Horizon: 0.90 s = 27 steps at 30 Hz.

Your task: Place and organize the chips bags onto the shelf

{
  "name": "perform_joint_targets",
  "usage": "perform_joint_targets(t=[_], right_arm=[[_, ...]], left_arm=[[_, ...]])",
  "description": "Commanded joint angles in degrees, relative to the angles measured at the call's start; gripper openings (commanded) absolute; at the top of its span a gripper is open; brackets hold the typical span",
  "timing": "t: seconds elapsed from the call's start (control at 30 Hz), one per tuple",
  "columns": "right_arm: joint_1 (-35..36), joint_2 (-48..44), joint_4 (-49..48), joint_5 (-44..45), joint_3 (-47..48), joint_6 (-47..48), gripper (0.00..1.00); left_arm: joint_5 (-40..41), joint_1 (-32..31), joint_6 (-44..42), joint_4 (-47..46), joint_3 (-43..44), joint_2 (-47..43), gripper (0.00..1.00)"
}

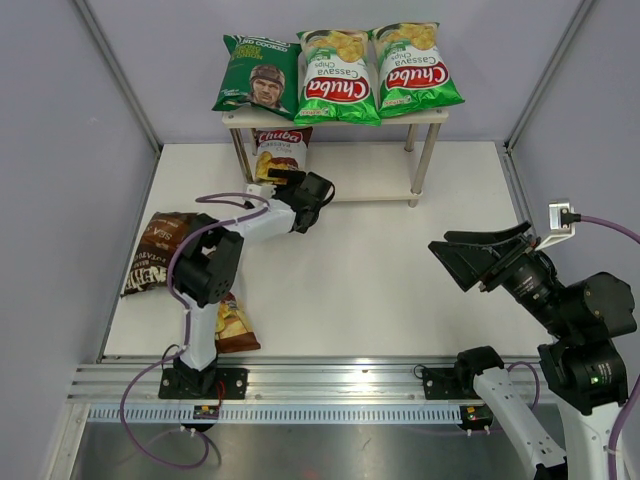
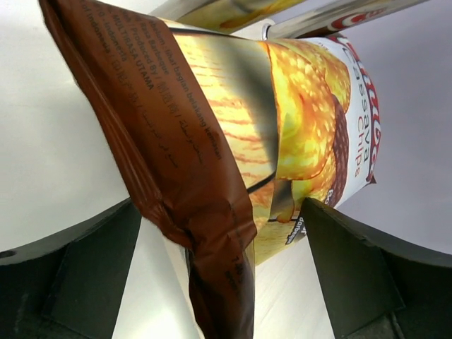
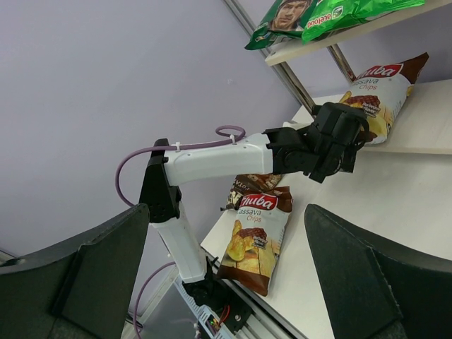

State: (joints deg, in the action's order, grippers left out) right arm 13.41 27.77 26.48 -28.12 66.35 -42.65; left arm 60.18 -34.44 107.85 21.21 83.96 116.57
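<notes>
we see white bench (image 1: 380,290), grey walls (image 1: 60,120), cream shelf (image 1: 437,114) at back, left jaws open astride brown chuba bag (image 1: 280,148), right jaws open

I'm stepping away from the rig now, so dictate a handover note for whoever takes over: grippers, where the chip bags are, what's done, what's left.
Left gripper: open, fingers either side of a brown-and-white Chuba bag leaning at the left end of the shelf, lower tier.
Right gripper: open, empty.
Done: dark green bag and two bright green Chuba bags on the top tier.
Left: Kettle bag and second brown-and-white Chuba bag lie on the table, left side; shelve both.
</notes>
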Motion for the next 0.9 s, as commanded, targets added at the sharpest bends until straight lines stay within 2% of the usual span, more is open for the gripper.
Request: perform_joint_targets(t=[0.0,0.17,0.4,0.7,0.87], right_arm=[[0.48,0.09,-3.19,-0.01,-0.52,-0.41,0.99],[0.48,-0.08,-3.10,0.26,-0.69,-0.24,1.00],[0.48,-0.35,-4.24,-1.41,-1.13,-0.24,0.99],[0.48,-0.43,-4.24,-2.82,-1.57,2.04,1.00],[0.48,-0.79,-4.07,-3.17,-1.75,3.63,0.99]], left_arm=[[3.45,-0.81,-1.68,-2.75,-2.13,-5.12,0.99],[2.83,-1.42,-1.59,-2.58,-5.65,-8.20,0.99],[-0.14,-1.69,-7.48,-8.81,-10.04,-11.36,0.99],[-4.10,-3.71,-23.89,-20.32,-19.62,-21.81,0.99],[-4.02,-4.67,-26.37,-21.74,-25.77,-29.11,0.99]])
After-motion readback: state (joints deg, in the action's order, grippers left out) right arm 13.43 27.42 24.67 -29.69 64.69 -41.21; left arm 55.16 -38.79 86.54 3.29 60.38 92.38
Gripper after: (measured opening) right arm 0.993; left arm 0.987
